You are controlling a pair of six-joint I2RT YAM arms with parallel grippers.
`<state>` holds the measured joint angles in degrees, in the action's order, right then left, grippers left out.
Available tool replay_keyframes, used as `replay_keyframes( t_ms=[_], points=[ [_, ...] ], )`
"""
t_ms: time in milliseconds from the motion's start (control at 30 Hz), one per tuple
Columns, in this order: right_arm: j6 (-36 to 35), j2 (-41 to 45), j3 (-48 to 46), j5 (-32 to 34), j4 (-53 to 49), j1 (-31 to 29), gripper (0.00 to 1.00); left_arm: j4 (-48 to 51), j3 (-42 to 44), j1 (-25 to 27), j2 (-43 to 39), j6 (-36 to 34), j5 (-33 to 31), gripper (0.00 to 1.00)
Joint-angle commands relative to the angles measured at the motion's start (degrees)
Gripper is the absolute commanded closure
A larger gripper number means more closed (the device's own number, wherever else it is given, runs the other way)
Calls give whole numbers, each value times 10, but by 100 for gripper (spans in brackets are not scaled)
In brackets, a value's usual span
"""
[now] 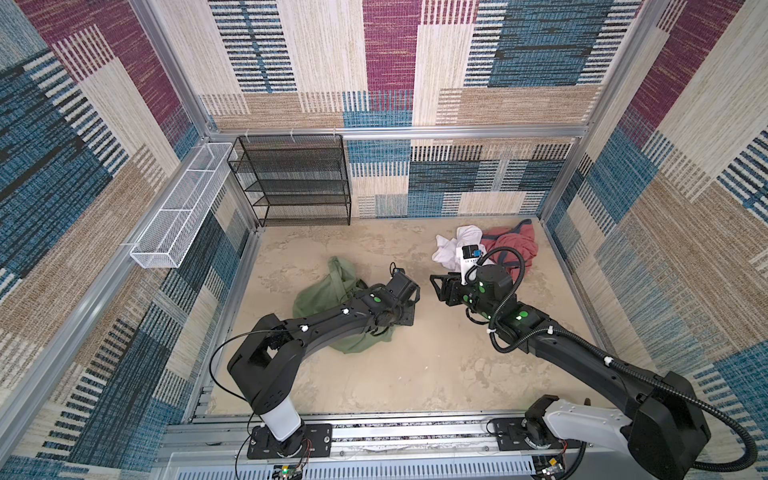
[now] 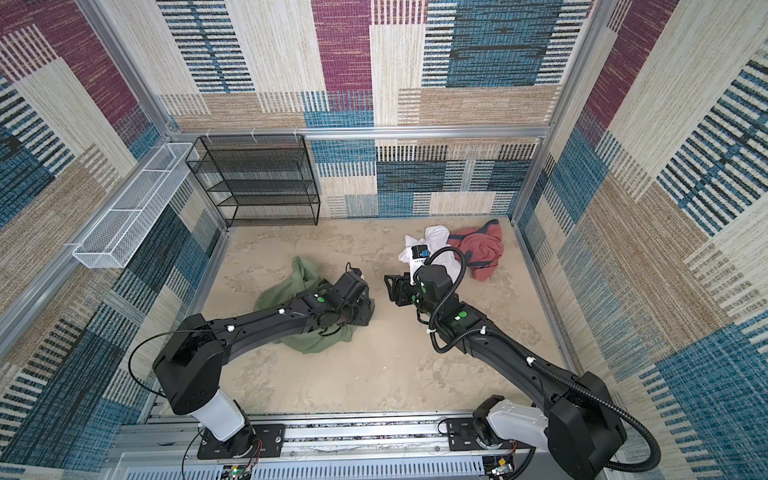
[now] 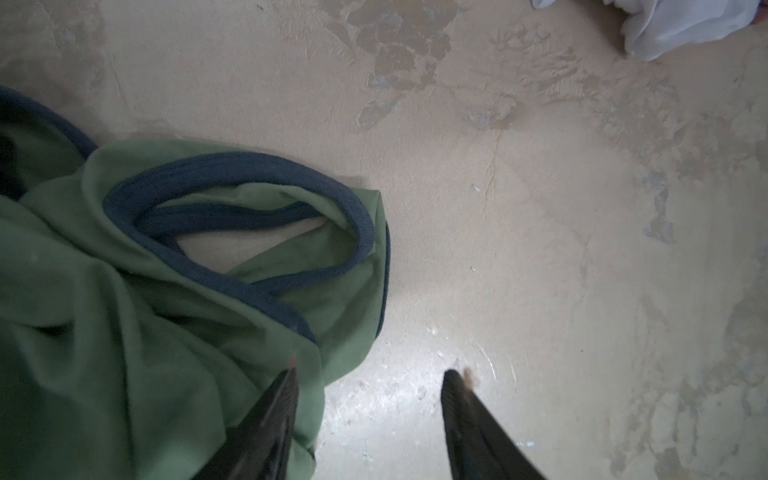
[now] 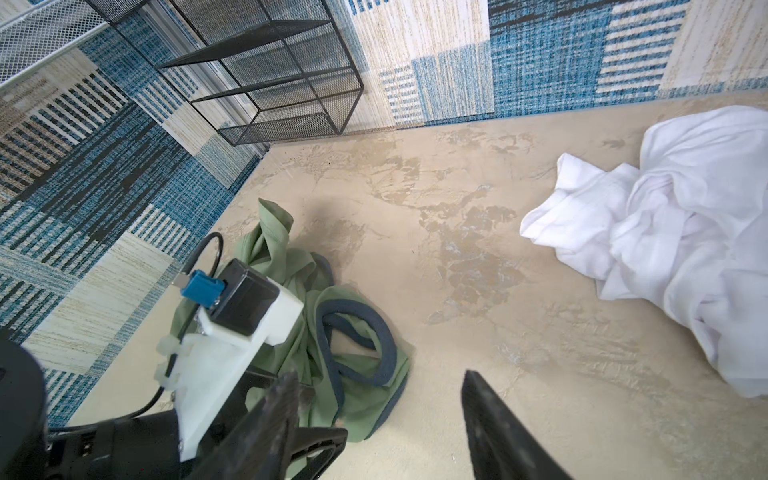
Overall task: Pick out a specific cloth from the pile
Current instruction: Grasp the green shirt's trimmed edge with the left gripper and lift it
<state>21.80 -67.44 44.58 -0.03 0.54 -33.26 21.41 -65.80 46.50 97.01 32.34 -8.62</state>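
Note:
The olive-green cloth [image 1: 328, 291] [image 2: 291, 291] with grey-blue trim lies crumpled on the floor at left centre, partly under my left arm. My left gripper [image 1: 405, 313] [image 3: 370, 374] is open just above the cloth's right edge [image 3: 145, 311]. One finger overlaps the fabric, the other is over bare floor, and nothing is gripped. The pile [image 1: 521, 243] sits at the back right, made up of a white cloth [image 1: 446, 251] [image 4: 665, 232] and a brick-red garment [image 2: 484, 249]. My right gripper [image 1: 436, 286] [image 4: 380, 376] hangs open and empty over mid-floor, pointing toward the green cloth [image 4: 270, 245].
A black mesh rack [image 1: 299, 183] stands against the back wall at left. A white wire basket [image 1: 183, 208] hangs on the left wall. Patterned walls enclose the beige floor [image 1: 415, 365] on three sides, and a rail runs along the front.

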Motion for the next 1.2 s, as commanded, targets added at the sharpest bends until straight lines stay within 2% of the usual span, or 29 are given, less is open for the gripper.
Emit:
replay_keyframes(
  t_ms=[0,267,533,767,933,1167],
  points=[
    [10,6,-3,0,5,1,35,3,-4,-4,12,-21,0,42],
    [17,71,-45,33,-3,1,32,20,-45,-12,71,-25,19,44],
    [-2,60,-26,20,-10,2,32,36,-85,-13,131,-26,5,43],
    [-3,52,-21,-6,3,3,32,64,-111,-12,165,-27,-11,48],
    [-6,37,4,-16,-10,3,32,54,-100,-12,171,-19,-15,60],
    [1,32,10,-17,-3,3,33,55,-98,-12,171,-23,-16,100]
  ],
)
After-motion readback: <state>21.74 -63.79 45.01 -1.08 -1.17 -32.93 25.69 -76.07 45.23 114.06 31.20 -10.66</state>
